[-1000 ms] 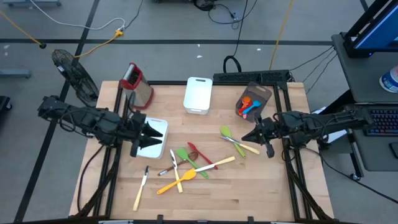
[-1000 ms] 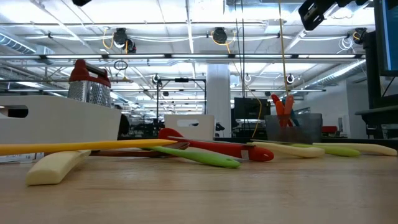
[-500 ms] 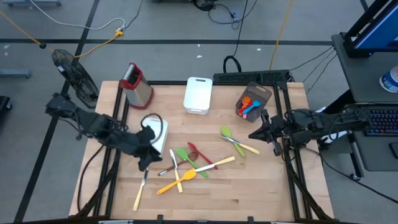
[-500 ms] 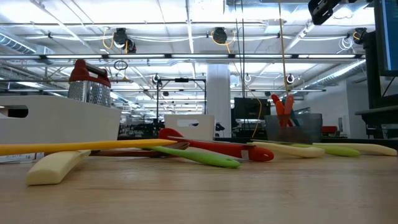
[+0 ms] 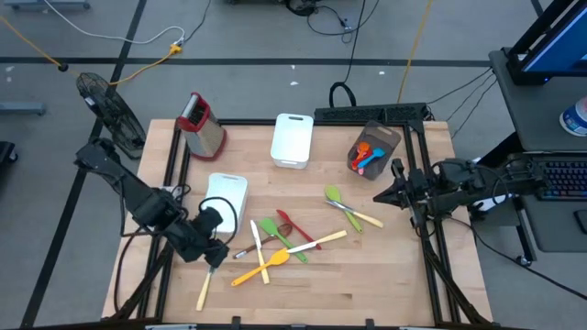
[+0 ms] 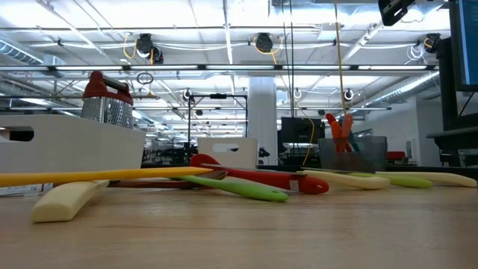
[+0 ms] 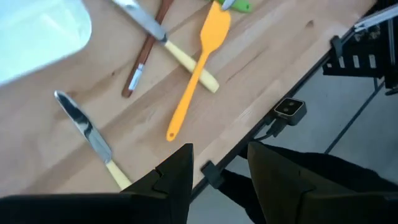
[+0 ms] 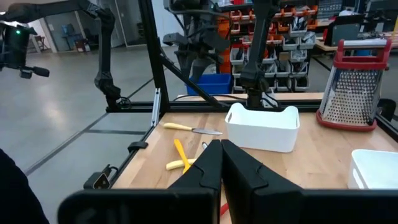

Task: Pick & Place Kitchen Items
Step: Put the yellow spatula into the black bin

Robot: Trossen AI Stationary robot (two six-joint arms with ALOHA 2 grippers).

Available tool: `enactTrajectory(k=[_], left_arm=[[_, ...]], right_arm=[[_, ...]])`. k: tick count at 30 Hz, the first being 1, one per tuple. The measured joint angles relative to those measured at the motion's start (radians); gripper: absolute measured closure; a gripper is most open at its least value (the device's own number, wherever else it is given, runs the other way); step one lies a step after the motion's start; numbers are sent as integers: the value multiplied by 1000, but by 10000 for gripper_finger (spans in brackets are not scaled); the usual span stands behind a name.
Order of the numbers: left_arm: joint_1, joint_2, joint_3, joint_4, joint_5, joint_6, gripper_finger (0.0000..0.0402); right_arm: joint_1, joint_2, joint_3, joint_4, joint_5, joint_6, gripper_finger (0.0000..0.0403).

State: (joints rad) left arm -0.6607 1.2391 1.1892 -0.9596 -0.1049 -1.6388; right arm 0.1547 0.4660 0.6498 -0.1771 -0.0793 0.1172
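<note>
Lower left of the high view, the left gripper (image 5: 213, 259), fingers part-open and empty, hovers over a cream-handled knife (image 5: 208, 280), likely light, stiff, slick and best pinched mid-handle on the counter (image 5: 367, 275); the right gripper (image 5: 380, 198) waits, fingers shut.

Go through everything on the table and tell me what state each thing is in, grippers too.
Left gripper: open, empty, above the knife.
Right gripper: shut, empty.
Box grater: upright.
Grey bin: holds utensils.
White bin: appears empty.
Yellow spatula: lying flat.

Wooden table (image 5: 367, 266) — scattered utensils (image 5: 280, 243), bins (image 5: 292, 139), grater (image 5: 200, 124).
</note>
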Motion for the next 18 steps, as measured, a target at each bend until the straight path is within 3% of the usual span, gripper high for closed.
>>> enactTrajectory(k=[6,18], left_arm=[[-16,5,0,8,-1,-19,245],[-15,5,0,53,-149,238,245]], right_arm=[[0,-2,0,-1,0,-2,403],[0,-1,0,-1,0,0,403]])
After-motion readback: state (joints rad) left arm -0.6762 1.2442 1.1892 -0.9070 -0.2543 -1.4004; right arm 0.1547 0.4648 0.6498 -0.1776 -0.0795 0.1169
